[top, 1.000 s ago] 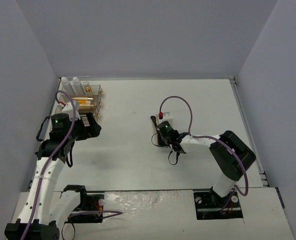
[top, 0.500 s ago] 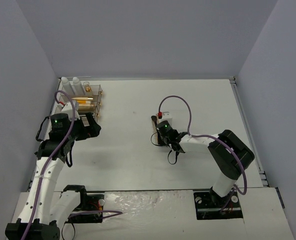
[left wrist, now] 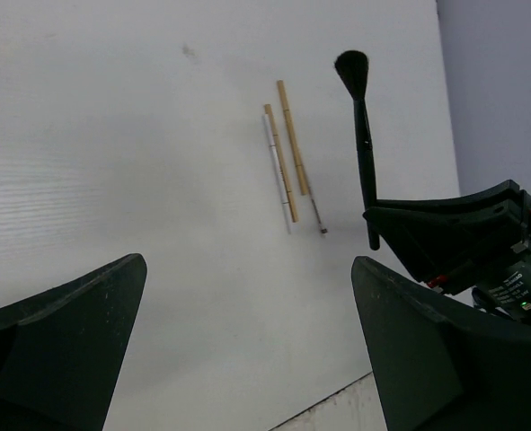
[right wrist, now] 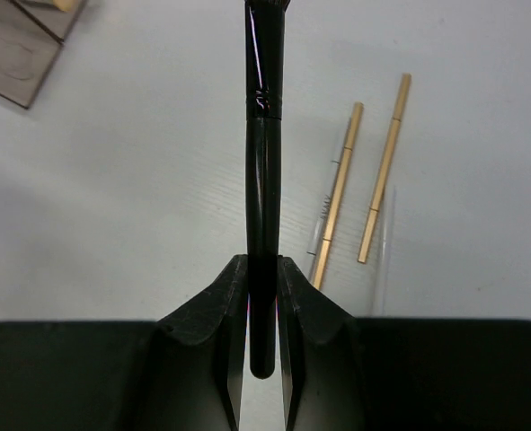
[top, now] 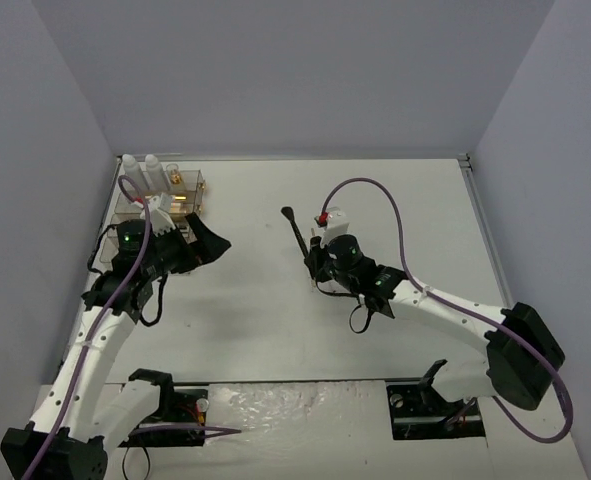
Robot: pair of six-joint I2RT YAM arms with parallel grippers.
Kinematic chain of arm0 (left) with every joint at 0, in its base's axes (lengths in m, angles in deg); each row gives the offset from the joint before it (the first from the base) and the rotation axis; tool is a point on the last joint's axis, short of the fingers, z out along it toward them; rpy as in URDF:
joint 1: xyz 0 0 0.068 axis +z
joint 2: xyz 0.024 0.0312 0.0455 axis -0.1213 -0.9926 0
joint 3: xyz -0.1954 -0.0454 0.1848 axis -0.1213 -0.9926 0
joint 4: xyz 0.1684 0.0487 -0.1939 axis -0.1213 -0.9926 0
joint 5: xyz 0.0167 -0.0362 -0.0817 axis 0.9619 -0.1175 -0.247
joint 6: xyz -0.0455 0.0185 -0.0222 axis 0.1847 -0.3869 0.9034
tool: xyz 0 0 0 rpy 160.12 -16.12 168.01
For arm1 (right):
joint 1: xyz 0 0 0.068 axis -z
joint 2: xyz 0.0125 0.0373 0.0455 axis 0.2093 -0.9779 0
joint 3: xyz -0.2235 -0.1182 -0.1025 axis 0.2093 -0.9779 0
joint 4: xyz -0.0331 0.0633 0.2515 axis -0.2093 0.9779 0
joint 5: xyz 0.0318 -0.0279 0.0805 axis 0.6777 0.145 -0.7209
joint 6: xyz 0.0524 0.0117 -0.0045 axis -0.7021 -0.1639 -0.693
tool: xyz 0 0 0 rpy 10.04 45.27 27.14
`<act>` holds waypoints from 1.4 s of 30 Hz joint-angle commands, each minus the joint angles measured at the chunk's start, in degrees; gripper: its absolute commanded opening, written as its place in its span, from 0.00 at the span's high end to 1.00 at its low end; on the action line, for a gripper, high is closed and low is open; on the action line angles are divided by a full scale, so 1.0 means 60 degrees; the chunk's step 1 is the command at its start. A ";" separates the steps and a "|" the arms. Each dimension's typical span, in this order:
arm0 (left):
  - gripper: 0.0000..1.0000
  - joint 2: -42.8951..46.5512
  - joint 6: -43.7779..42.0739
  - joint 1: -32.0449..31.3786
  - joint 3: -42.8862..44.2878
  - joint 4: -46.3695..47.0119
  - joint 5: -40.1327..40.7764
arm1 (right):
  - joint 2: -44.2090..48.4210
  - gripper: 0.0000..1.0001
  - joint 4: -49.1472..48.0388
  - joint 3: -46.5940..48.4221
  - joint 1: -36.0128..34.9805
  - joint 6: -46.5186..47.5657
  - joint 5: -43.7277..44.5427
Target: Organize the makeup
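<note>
My right gripper (top: 313, 262) (right wrist: 263, 301) is shut on the lower handle of a slim black brush (top: 295, 232) (right wrist: 263, 135) and holds it above the table, bristles pointing away. The brush (left wrist: 364, 153) also shows in the left wrist view. Thin wooden sticks (right wrist: 337, 206) (left wrist: 292, 139) and a clear tube lie on the table below it. My left gripper (top: 213, 245) (left wrist: 247, 265) is open and empty, just right of the organizer. Two white bottles (top: 140, 172) and a gold-capped vial (top: 175, 178) stand at the organizer's far side.
The clear acrylic drawer box (top: 170, 205) stands at the far left of the table; one of its corners shows in the right wrist view (right wrist: 18, 45). The grey walls close in the table on three sides.
</note>
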 commanded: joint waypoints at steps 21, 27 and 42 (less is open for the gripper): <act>0.31 -0.2771 0.2636 -0.4614 0.1958 0.2752 0.3576 | 0.1552 1.00 -0.2364 -0.0117 -0.1365 0.0720 -0.0795; 0.53 -0.3045 0.3038 -0.4816 0.2145 0.2669 0.3881 | 0.1494 1.00 -0.2396 -0.0182 -0.1424 0.0770 -0.0676; 0.99 -0.3341 0.3595 -0.4906 0.2069 0.2642 0.3925 | 0.1582 0.96 -0.2382 -0.0322 -0.1462 0.0910 -0.0350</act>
